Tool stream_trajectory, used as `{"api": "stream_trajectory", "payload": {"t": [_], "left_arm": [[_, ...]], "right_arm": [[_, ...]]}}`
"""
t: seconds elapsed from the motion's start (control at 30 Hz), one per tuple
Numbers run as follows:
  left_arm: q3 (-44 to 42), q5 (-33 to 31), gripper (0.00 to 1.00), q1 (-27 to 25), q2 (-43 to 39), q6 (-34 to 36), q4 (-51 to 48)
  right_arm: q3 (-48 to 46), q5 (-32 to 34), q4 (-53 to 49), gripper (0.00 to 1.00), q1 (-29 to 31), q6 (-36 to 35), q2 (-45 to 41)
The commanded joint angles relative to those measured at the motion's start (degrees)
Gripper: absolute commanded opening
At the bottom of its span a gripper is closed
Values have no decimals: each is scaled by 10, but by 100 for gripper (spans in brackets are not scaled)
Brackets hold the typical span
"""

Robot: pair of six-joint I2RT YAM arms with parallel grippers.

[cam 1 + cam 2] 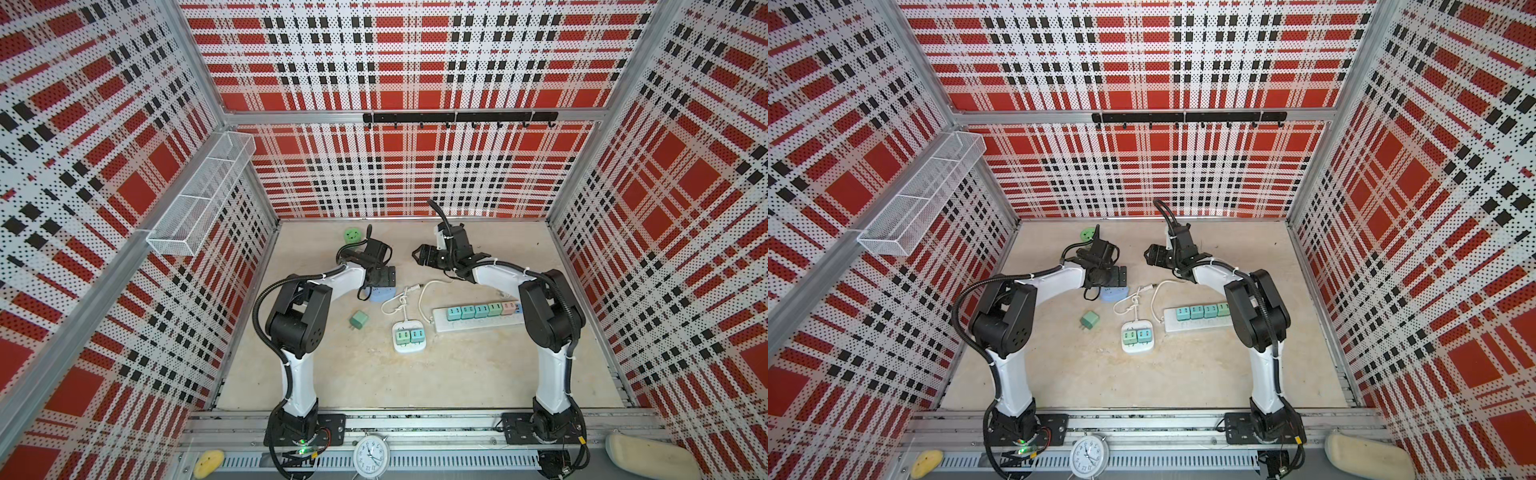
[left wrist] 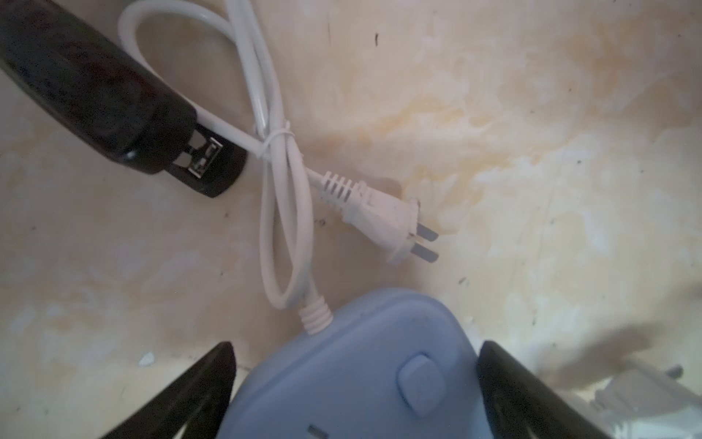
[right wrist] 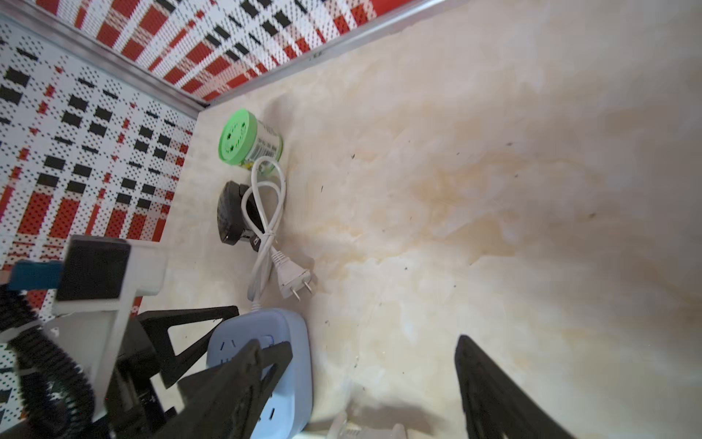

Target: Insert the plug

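While the left jaws stand released, fingers straddling the blue socket box with no clear contact, the right jaws hang nearby, spread apart and empty above the tabletop. Just beyond the box lies the white plug, flat on the tabletop, prongs free, its cord looped and tied, beside a black adapter.

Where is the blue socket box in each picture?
Top view: the blue socket box sits left of the middle, half hidden under the left arm.
Top view: it is in the same spot.
Left wrist: it fills the bottom middle.
Right wrist: it is at the bottom, left of the middle.
Shared landmark: the left gripper, open astride the box, shows in every view.
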Motion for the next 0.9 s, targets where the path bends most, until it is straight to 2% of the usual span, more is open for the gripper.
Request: {"api": "stream_trajectory", "payload": {"t": [0.0,0.1,0.2,0.37,0.53,0.77,0.83,0.87], "left_arm": [[-53,26,99,-2,-51,5,17],[-90,15,99,-5,-110,-4,32],[-124,9,99,-8,-161,-5,41],[-149,50,99,7,-183,-8,53],[-221,-25,99,21,-281,-51,89],[-279,-144,99,32,-459,-96,-17],[-314,-133,99,48,-506,-109,-11],[-332,-108,99,54,-528,-111,-3]], "right_arm": [[35,-4,1,78,23,11,21],[64,2,-14,73,44,11,40],[97,21,-43,72,65,-4,56],[98,38,-38,73,76,4,55],[126,60,-64,72,107,-11,69],[196,80,-118,70,139,-16,130],[210,82,-126,70,149,-16,144],[212,83,-125,70,154,-13,150]]}}
